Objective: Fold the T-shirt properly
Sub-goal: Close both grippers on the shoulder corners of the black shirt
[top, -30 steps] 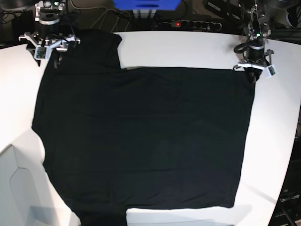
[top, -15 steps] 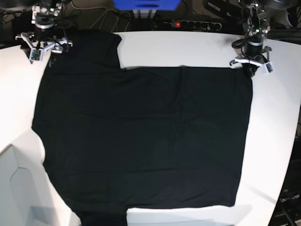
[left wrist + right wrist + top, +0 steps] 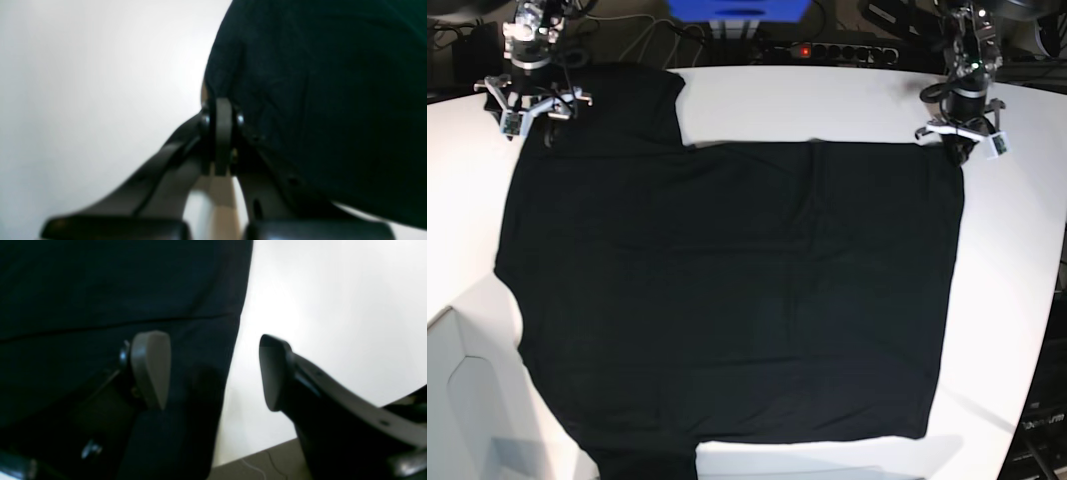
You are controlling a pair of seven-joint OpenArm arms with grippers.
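The black T-shirt (image 3: 727, 290) lies spread flat over most of the white table (image 3: 827, 100), one sleeve reaching to the far left. At its far right corner my left gripper (image 3: 957, 150) is shut on the cloth. In the left wrist view its fingers (image 3: 223, 133) are pressed together at the edge of the T-shirt (image 3: 317, 93). My right gripper (image 3: 533, 115) hovers open over the far left sleeve. In the right wrist view the T-shirt (image 3: 100, 290) has its edge running between the spread fingers of the right gripper (image 3: 211, 373). One pad (image 3: 150, 370) is over cloth.
A power strip (image 3: 827, 50) with a red light, cables and a blue box (image 3: 737, 10) sit behind the table's far edge. Bare table shows along the right side (image 3: 1017, 300) and at the left (image 3: 467, 200). The shirt's near sleeve hangs past the front edge.
The left gripper has closed on the far right corner and drawn it slightly back. The right gripper has opened wider and shifted a little over the sleeve.
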